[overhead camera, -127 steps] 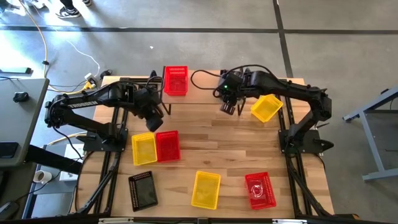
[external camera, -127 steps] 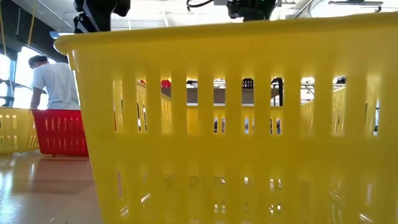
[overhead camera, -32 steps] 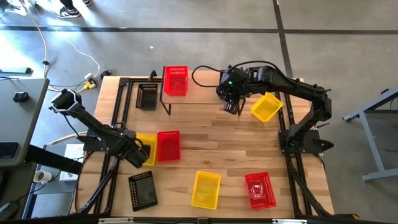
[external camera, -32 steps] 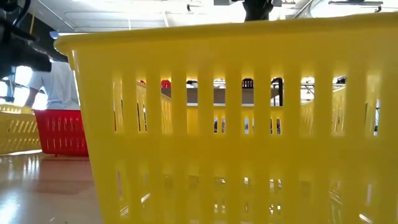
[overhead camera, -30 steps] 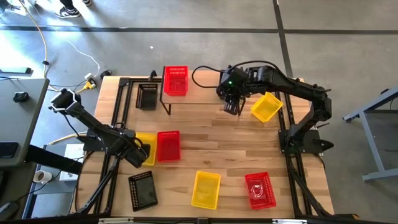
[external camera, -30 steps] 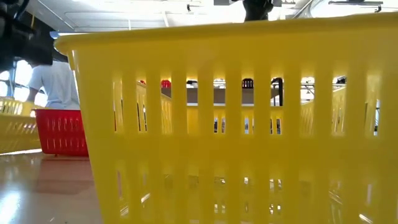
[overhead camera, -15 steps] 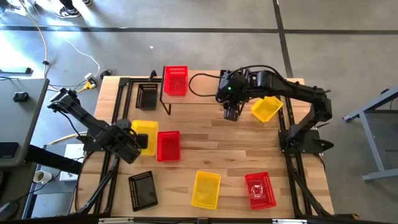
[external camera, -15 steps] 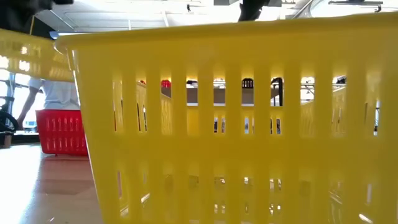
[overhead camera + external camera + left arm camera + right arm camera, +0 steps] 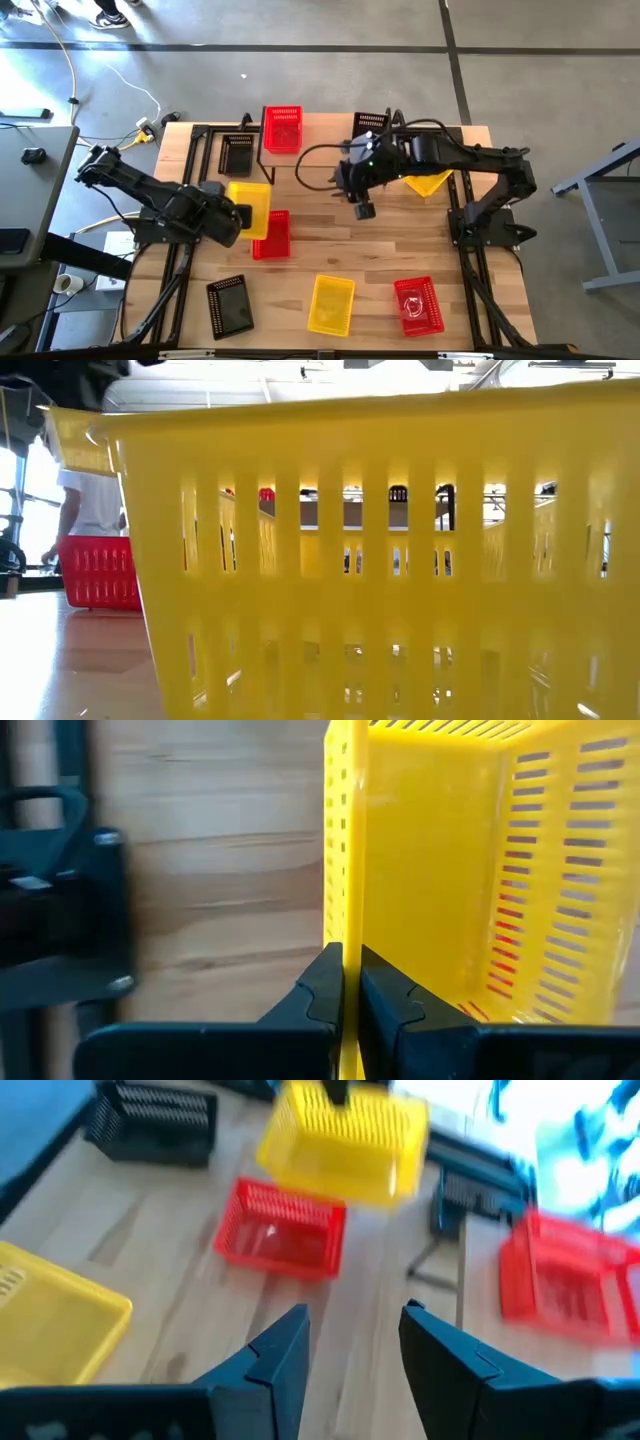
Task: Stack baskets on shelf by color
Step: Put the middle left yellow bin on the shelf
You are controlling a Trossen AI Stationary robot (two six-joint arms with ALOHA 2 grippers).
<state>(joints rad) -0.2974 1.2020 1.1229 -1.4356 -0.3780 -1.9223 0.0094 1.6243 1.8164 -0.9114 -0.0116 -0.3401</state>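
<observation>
My left gripper [image 9: 232, 213] is shut on a yellow basket [image 9: 252, 200] and holds it in the air at the table's left, partly over a red basket [image 9: 270, 237] that sits on the table. My right gripper [image 9: 362, 208] hangs open over the middle of the table, with nothing between its fingers [image 9: 290, 1345]. On the shelf [image 9: 320, 150] at the far edge stand a red basket [image 9: 282, 130] and a black basket [image 9: 370, 124]. A yellow basket [image 9: 430, 182] at its right end is partly hidden by my right arm. My left gripper pinches the yellow basket's side wall at its rim [image 9: 345, 920], one finger inside the basket and one outside. The fingers come down from above. The basket is lifted clear of the table and hangs roughly upright [image 9: 345, 1140].
A black basket [image 9: 237, 155] stands at the far left beside the shelf. Near the front edge lie a black basket [image 9: 230, 305], a yellow basket [image 9: 330, 305] that fills the low view, and a red basket [image 9: 418, 305]. A person [image 9: 90, 500] stands in the room behind.
My left gripper has lifted the yellow basket off the table beside the red one and carried it up, toward the far edge and a little right. My right gripper has moved from the shelf's front toward the near edge, still open.
</observation>
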